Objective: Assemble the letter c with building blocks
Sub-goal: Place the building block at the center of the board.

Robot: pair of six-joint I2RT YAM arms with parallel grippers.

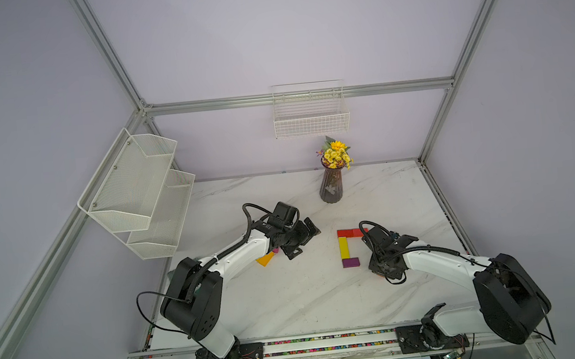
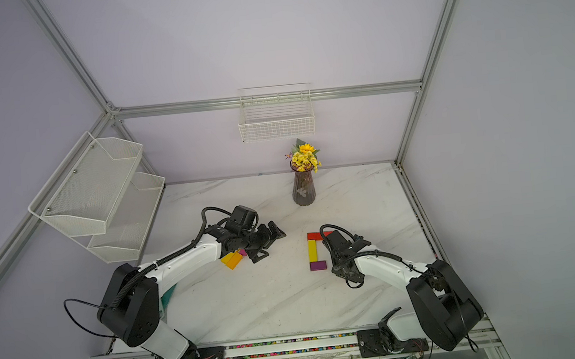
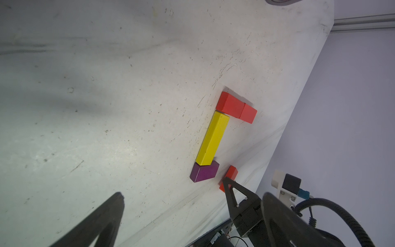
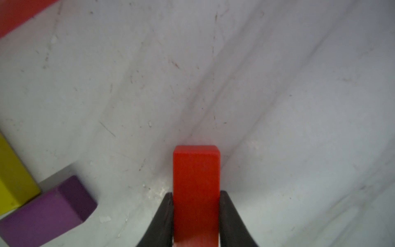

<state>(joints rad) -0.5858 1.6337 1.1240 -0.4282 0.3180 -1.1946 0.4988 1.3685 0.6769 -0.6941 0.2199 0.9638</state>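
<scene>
lying inside right pincer (image 4: 196, 193): red block (image 4: 196, 166)

The marble desk (image 1: 308, 293) bears red blocks (image 1: 350, 233), a yellow block (image 1: 343, 248) and a purple block (image 1: 351, 262) just beside the right jaws.

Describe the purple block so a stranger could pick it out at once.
Find the flower vase at the back of the marble table; in front of it lies a long yellow block. At its near end the purple block lies crosswise, the only purple piece nearby: red blocks sit at the far end.
</scene>
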